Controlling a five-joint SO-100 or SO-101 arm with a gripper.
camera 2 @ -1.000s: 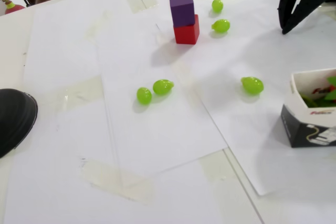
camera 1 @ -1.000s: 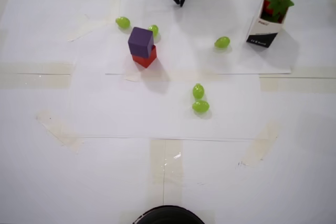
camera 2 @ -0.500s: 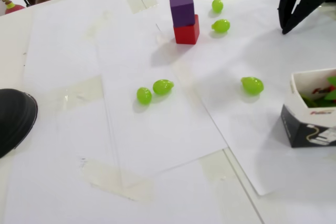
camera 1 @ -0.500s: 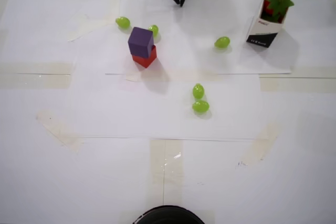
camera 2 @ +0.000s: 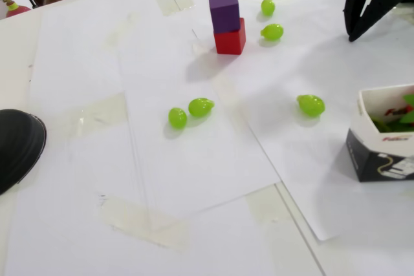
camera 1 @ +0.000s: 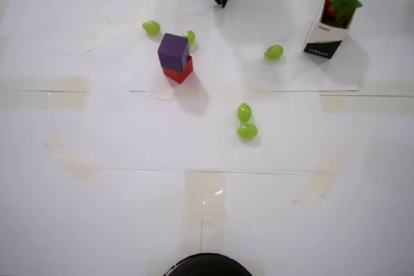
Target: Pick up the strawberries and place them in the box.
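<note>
Strawberries (camera 1: 341, 1) sit inside the box (camera 1: 322, 38) at the upper right of the overhead view, their spiky green tops rising above its rim with red showing beneath; how many are in there cannot be told. In the fixed view the box (camera 2: 381, 153) stands at the right edge, white above a black base, with green leaves and a bit of red visible inside. The gripper (camera 1: 219, 2) hangs at the top centre of the overhead view, well apart from the box, its two dark fingers drawn together at the tips and holding nothing. In the fixed view the gripper (camera 2: 350, 35) enters from the upper right corner. A purple cube (camera 1: 173, 51) is stacked on a red cube (camera 1: 178, 71) left of centre on the paper-covered counter (camera 1: 129, 211). Five green grapes lie about: two (camera 1: 151, 28) near the cubes, one (camera 1: 273, 52) between the gripper and the box, and a touching pair (camera 1: 245, 121) near the middle. A dark round object (camera 2: 18, 145) shows at the left edge of the fixed view.
</note>
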